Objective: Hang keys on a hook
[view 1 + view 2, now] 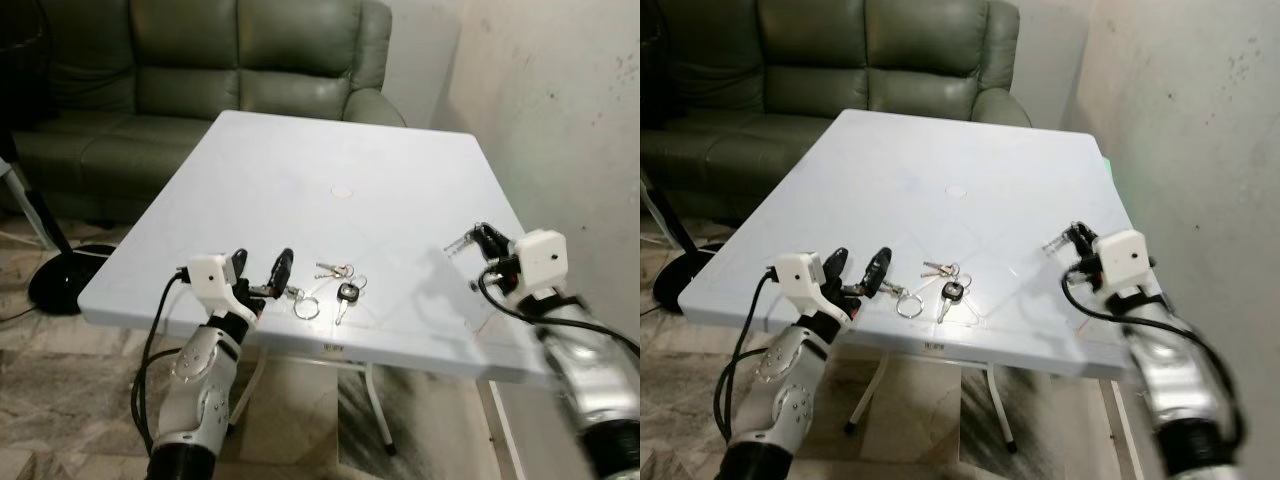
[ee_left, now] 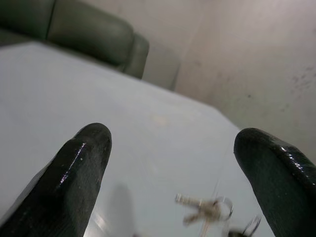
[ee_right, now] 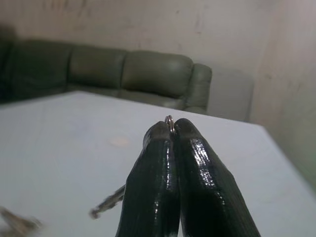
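Here's the white table (image 1: 300, 170) with a green sofa (image 1: 200, 60) behind it and a bare wall (image 1: 560, 90) on the robot's right. A bunch of keys (image 1: 338, 284) lies on the tabletop near the front edge, with a black-headed key (image 1: 346, 294) and a ring of keys beside it.

Left gripper (image 1: 262, 272) sits low at the front edge, just beside that ring, fingers (image 2: 79, 173) spread wide apart with nothing between them. From its wrist camera the keys show blurred on the table ahead, between the two tips.

Over on the right, the right gripper (image 1: 470, 240) is up above the table's right side, well apart from the bunch. Its fingers (image 3: 153, 187) are pressed together, pinching a small metal ring (image 3: 169, 121) that peeks out at the tips, and a single key (image 3: 108, 201) hangs below them, blurred.
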Controlling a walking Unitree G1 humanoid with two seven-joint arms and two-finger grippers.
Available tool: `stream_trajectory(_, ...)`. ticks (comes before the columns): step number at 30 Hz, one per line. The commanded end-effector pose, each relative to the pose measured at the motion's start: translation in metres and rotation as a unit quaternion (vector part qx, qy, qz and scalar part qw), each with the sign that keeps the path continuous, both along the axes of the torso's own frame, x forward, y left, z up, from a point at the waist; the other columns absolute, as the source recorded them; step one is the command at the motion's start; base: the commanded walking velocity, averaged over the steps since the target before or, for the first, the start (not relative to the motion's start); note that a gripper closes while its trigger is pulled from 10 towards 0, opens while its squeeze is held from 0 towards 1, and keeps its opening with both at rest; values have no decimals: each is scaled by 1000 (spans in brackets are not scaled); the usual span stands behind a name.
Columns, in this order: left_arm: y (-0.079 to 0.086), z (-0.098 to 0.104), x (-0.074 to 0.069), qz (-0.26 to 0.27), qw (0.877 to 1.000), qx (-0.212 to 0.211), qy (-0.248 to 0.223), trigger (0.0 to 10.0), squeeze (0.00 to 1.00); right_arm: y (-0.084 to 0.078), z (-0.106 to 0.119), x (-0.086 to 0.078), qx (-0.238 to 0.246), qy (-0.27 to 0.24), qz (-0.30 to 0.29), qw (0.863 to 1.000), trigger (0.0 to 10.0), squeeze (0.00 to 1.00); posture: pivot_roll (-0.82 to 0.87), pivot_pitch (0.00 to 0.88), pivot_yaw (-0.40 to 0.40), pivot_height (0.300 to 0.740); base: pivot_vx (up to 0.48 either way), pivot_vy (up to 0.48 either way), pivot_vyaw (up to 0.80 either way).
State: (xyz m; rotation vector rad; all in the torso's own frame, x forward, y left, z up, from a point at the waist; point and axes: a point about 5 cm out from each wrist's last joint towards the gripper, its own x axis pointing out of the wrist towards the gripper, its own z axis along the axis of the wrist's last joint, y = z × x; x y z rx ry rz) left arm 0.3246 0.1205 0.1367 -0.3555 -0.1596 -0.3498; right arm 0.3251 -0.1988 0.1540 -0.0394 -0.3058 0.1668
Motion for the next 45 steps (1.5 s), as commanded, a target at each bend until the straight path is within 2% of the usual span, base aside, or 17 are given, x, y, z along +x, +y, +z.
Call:
stream_trajectory(1, 3, 5, 2, 0, 1000, 6, -3, 10000, 0, -6, 11, 1, 28, -20, -27, 999, 10000, 0, 0, 29, -45, 740, 0, 0, 0)
stream_trajectory(2, 5, 14, 7, -6, 1000, 5, -12, 10000, 0, 7, 9, -1, 62, -12, -17, 998, 10000, 0, -2, 26, -41, 740, 0, 0, 0)
stream_trajectory(3, 6, 22, 11, -10, 1000, -3, -18, 10000, 0, 13, 7, -1, 74, -1, -21, 997, 10000, 0, -2, 26, -41, 740, 0, 0, 0)
stream_trajectory(6, 7, 29, 16, -12, 1000, 4, -25, 10000, 0, 21, 4, 0, 101, 8, -9, 995, 10000, 0, -3, 27, -33, 740, 0, 0, 0)
stream_trajectory(8, 5, 36, 21, -22, 999, 10, -36, 10000, 0, 28, 1, 2, 90, 16, -12, 996, 10000, 0, -8, 24, -28, 740, 0, 0, 0)
stream_trajectory(10, 4, 41, 28, -21, 999, 15, -39, 10000, 0, 32, -1, 7, 110, 24, -12, 994, 10000, 0, -9, 22, -23, 740, 0, 0, 0)
stream_trajectory(11, 3, 44, 32, -17, 998, 30, -44, 10000, 0, 37, 0, 10, 102, 20, -7, 995, 10000, 0, -7, 20, -20, 740, 0, 0, 0)
stream_trajectory(13, 1, 46, 34, -19, 998, 34, -47, 10000, 0, 40, 2, 11, 111, 23, -3, 994, 10000, 0, -9, 18, -18, 740, 0, 0, 0)
stream_trajectory(16, 0, 48, 33, -10, 998, 40, -54, 10000, 0, 41, 5, 10, 103, 13, -7, 995, 10000, 0, -9, 13, -14, 740, 0, 0, 0)
stream_trajectory(18, 0, 47, 31, -3, 998, 46, -53, 10000, 0, 36, 3, 9, 119, 18, -23, 992, 10000, 0, -8, 9, -15, 740, 0, 0, 0)
stream_trajectory(20, 2, 47, 23, 3, 998, 19, -57, 10000, 0, 32, 2, 5, 105, 15, -39, 994, 10000, 0, -12, 0, -19, 740, 0, 0, 0)
stream_trajectory(24, 9, 46, 3, 25, 997, 13, -66, 10000, 0, 30, 2, -14, 110, 10, -55, 992, 10000, 0, -10, 0, -28, 740, 0, 0, 0)
stream_trajectory(27, 13, 48, -6, 33, 997, 3, -66, 10000, 0, 31, 3, -25, 108, 4, -55, 993, 10000, 0, -5, 0, -32, 740, 0, 0, 0)
stream_trajectory(29, 14, 47, -11, 37, 997, 18, -67, 10000, 0, 32, 0, -33, 99, 10, -59, 993, 10000, 0, -2, 0, -32, 740, 0, 0, 0)
stream_trajectory(36, 15, 36, -12, 43, 997, 29, -50, 10000, 0, 38, -6, -35, 80, 21, -62, 995, 10000, 0, -1, 0, -24, 740, 0, 0, 0)
stream_trajectory(45, 17, 44, -5, 48, 997, 25, -54, 10000, 0, 45, -6, -31, 63, 38, -49, 996, 10000, 0, 5, 0, -28, 740, 0, 0, 0)
